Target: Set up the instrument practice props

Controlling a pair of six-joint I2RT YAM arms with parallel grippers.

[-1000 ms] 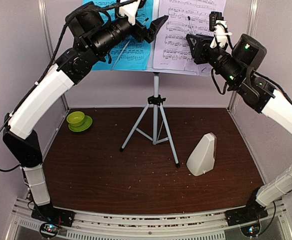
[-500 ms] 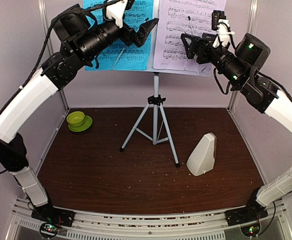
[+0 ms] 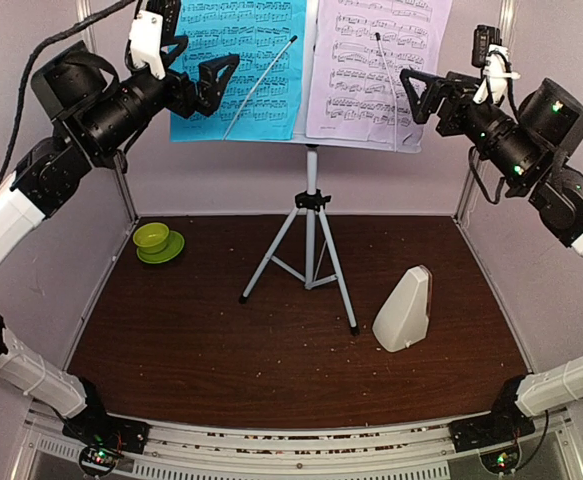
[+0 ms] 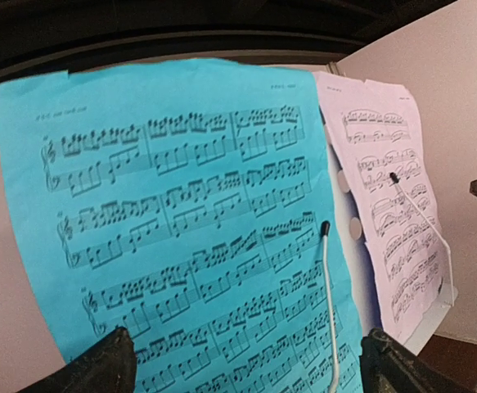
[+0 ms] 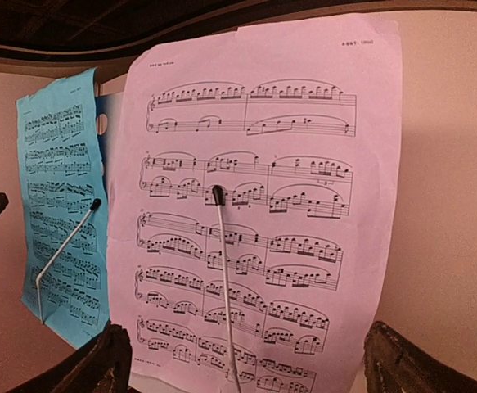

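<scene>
The cyan page (image 3: 236, 70) and lilac page (image 3: 376, 65) are thin matt paper, slightly wavy at the edges. The wire holders (image 5: 224, 278) and tripod (image 3: 311, 200) look like smooth silvery metal. The metronome (image 3: 404, 310) is smooth cream plastic with a soft sheen. The table (image 3: 221, 340) is dark wood-grain, speckled with crumbs. The bowl (image 3: 152, 237) looks glossy.
</scene>
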